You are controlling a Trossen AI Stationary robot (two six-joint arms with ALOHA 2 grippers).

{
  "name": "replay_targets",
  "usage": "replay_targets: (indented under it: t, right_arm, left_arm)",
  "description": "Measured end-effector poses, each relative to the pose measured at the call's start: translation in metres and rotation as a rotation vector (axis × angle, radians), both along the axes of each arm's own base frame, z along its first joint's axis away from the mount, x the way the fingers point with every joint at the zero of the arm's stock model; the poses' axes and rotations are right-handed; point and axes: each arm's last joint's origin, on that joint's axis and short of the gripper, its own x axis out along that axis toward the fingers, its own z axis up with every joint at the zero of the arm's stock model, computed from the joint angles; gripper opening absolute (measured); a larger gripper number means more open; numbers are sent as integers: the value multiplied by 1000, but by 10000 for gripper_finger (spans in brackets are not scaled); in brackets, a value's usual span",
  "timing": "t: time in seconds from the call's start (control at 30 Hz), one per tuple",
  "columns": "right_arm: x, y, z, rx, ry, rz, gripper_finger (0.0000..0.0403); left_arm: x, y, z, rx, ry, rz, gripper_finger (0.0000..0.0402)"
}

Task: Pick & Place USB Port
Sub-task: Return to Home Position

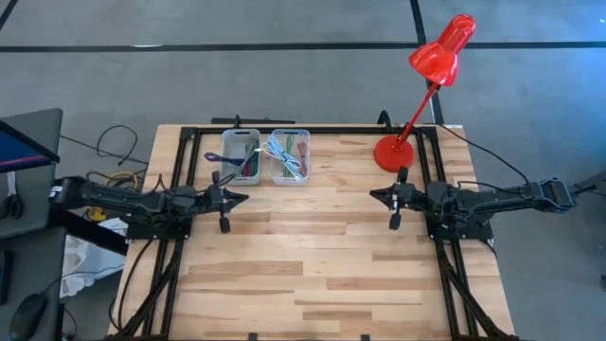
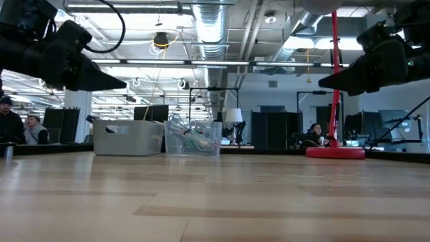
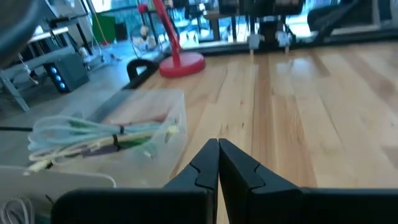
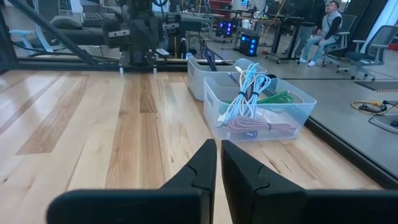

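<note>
Two small bins stand side by side at the table's far edge: a clear one [image 1: 289, 157] [image 4: 260, 106] holding bundled cables in light blue, green and pink, and a whitish one [image 1: 240, 156] [image 2: 127, 137] to its left with darker cables. My left gripper [image 1: 246, 198] [image 3: 218, 145] hovers shut over the table's left side, just near of the bins, pointing right. My right gripper [image 1: 371, 195] [image 4: 218, 145] hovers shut over the right side, pointing left. Neither touches anything.
A red desk lamp stands on its round base [image 1: 394, 152] at the far right corner, its head [image 1: 442, 49] leaning beyond the table. Bare wood [image 1: 312, 256] spans the middle and near half. Black frame rails run along both sides. People sit in the room beyond.
</note>
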Motion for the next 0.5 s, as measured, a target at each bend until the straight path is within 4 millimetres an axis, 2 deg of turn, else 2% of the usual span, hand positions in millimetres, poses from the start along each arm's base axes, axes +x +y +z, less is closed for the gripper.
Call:
replay_targets:
  t: [0.5]
  right_arm:
    - [0,0,0,0,0,0,17]
  left_arm:
    - [-27,2,29,-27,-344,0,11]
